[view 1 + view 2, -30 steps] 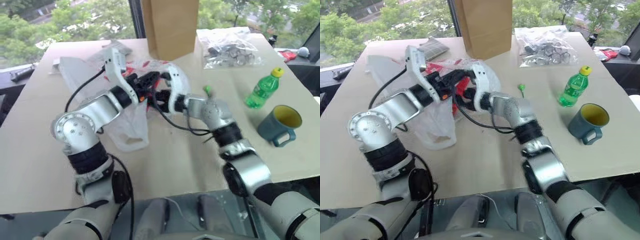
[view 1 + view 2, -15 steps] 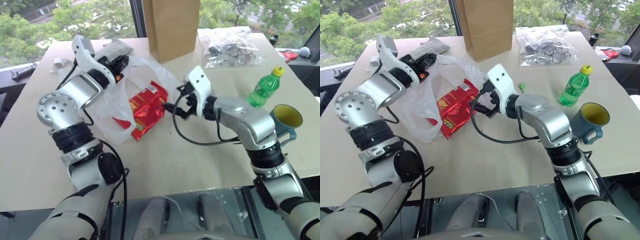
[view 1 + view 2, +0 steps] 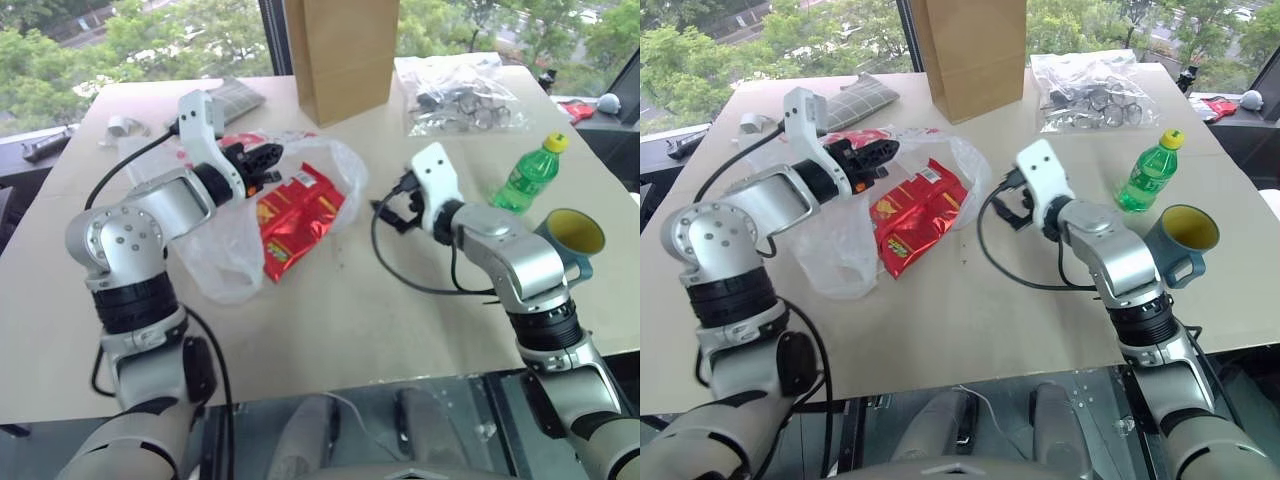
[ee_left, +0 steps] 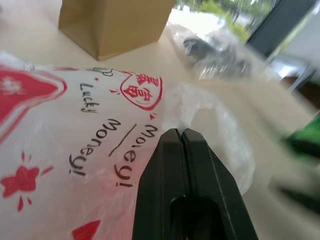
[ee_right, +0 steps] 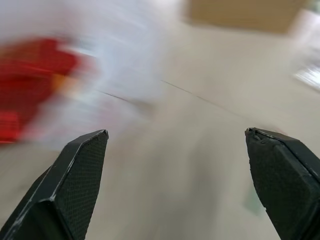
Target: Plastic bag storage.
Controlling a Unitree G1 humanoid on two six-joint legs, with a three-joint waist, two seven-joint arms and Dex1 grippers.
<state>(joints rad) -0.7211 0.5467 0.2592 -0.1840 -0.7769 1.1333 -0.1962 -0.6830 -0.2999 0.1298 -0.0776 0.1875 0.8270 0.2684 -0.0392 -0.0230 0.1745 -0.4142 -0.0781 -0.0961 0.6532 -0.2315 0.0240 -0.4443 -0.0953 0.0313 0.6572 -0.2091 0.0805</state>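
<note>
Left end effector (image 4: 181, 131) shut and empty above the plastic bag (image 3: 300, 205) over the bench (image 3: 330, 310); right end effector (image 5: 182, 145) wide open nearby.

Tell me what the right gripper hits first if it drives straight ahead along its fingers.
Most likely the plastic bag: the open right gripper points across bare table toward the bag's white film and red print. Depth is unclear, so it may graze the tabletop first.

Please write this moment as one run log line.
left gripper: shut, empty, above plastic bag | right gripper: open, empty, beside the bag | bag: on table
</note>
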